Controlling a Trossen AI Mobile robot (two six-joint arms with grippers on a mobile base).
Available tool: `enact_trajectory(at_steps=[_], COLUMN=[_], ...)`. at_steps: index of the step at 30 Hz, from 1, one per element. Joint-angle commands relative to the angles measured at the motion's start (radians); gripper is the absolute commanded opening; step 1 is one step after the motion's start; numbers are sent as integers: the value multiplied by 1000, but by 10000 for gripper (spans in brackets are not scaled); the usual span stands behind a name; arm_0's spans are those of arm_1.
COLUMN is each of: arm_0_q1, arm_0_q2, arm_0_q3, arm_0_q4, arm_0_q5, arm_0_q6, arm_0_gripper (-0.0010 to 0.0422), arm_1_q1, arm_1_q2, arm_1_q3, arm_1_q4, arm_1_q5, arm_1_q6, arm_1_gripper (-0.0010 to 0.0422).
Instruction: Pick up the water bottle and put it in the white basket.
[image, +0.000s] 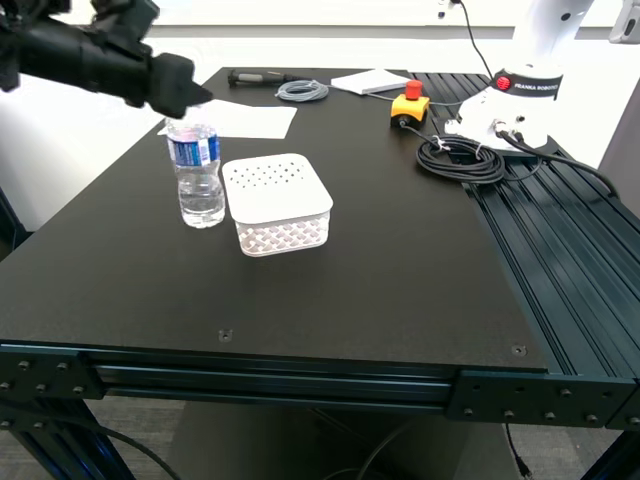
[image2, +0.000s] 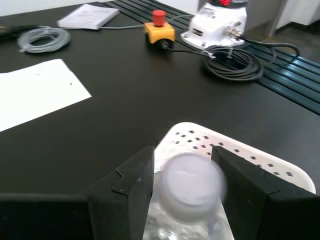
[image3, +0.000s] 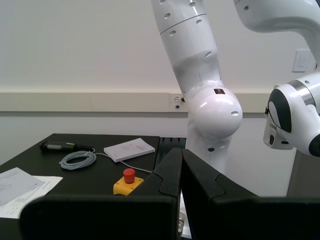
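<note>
The water bottle (image: 200, 175) stands upright on the black table (image: 380, 260), just to the exterior view's left of the white basket (image: 277, 200), which lies with its flat dotted face up. My first gripper (image: 185, 90) hangs over the bottle's top. In the first wrist view it (image2: 182, 150) is open, with the blurred white cap (image2: 192, 185) between its fingers and the basket (image2: 260, 160) behind it. I see no firm grip. My second gripper (image3: 181, 152) is shut and empty, held high and facing a white robot arm (image3: 212, 107).
White paper sheets (image: 235, 118) lie behind the bottle. At the back are a grey cable coil (image: 302, 91), a booklet (image: 370, 82), a yellow box with a red button (image: 409, 103), a black cable coil (image: 460, 160) and the white robot's base (image: 520, 100). Grooved rails (image: 570, 260) line the exterior view's right.
</note>
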Motion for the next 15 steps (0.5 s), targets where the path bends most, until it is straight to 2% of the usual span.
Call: enact_trajectory(at_steps=[1,3,5,9,11,13,15], arm_0_q1=[0,0,0,1,1,1,1], arm_0_q2=[0,0,0,0,0,0,0], arm_0_q3=[1,1,1,1,1,1,1], arm_0_q4=[3,3,3,3,3,3,3], arm_0_q5=[0,0,0,0,0,0,0], arm_0_q6=[0,0,0,0,0,0,0], arm_0_gripper=[1,1,1,1,1,1,1], arm_1_q1=[-14,-13,-13,-14,-14,-14,-13], arm_1_q2=[8,8,8,8,8,6,6], arm_1_q3=[2,2,2,2,2,2,9], arm_1_q4=[-23,-29,-28,-66,-89,-87,-86], arm_1_q5=[6,-10,-73,-76,-76,-76,-76], arm_1_q6=[10,24,51,52,59,60,60], arm_1_gripper=[153,153,153,138,84,-9,6])
